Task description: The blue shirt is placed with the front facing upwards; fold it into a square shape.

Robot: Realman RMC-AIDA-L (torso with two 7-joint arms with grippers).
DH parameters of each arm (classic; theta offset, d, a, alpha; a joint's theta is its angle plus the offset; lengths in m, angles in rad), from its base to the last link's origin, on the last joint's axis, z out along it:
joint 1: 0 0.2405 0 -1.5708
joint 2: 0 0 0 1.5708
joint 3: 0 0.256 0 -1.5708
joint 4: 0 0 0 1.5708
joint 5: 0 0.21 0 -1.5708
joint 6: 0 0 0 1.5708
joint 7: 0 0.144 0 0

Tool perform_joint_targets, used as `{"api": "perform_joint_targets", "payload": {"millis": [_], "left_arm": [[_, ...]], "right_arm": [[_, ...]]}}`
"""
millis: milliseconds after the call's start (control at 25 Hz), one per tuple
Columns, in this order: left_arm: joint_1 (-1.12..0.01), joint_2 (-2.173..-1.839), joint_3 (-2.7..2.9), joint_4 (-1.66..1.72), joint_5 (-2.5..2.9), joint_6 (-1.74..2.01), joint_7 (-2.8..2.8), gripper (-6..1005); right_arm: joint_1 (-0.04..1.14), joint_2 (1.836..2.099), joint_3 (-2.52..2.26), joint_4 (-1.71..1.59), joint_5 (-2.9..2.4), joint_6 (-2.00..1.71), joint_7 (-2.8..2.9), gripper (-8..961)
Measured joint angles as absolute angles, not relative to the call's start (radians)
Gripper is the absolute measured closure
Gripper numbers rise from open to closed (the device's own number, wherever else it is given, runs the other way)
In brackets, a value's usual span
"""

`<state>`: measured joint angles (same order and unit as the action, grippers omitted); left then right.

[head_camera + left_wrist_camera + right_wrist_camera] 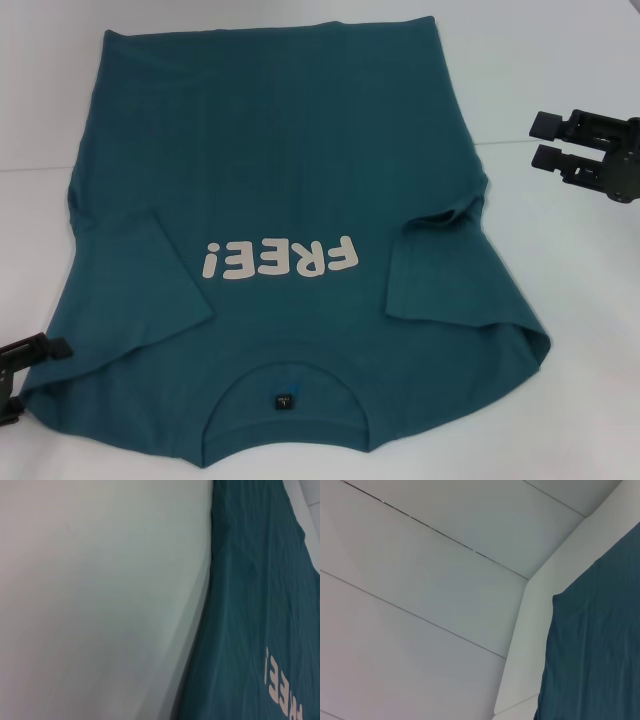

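The blue shirt (290, 150) lies flat on the white table (590, 320), front up, with the white "FREE!" print (280, 260) showing. Its collar (285, 385) with a small black label (284, 403) is at the near edge, the hem at the far side. Both sleeves (140, 290) (440, 270) are folded in onto the body. My left gripper (28, 380) sits open at the near left corner of the shirt, by the shoulder. Off the shirt's far right side my right gripper (546, 141) hovers open and holds nothing. The wrist views show the shirt's edge (250, 580) (600, 645).
Bare white table (100, 605) lies left and right of the shirt. In the right wrist view the table's rim (532, 620) runs past the shirt's corner, with pale panelled surface beyond it.
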<state>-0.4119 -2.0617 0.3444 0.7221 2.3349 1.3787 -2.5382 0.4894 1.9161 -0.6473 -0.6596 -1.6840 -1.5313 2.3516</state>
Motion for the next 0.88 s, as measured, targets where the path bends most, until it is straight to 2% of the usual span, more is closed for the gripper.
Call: {"api": "perform_joint_targets", "payload": {"millis": [320,680,880], "left_arm": [[-0.413,-2.059,0.336,0.725,2.354,1.391,-2.539,262],[-0.413,-2.059,0.334,0.724,2.356,1.39,-2.539,528],[-0.413,-2.059,0.331,0.723,2.35,1.385,-2.523,738]], "right_arm": [[0.489,1.916,-0.647,-0.66,-1.683,-1.532,2.352,275],[0.486,1.916,-0.647,-0.658,-1.685,-1.533,2.351,274],[0.482,1.916,-0.647,-0.658,-1.688,-1.534,2.351,274]]}}
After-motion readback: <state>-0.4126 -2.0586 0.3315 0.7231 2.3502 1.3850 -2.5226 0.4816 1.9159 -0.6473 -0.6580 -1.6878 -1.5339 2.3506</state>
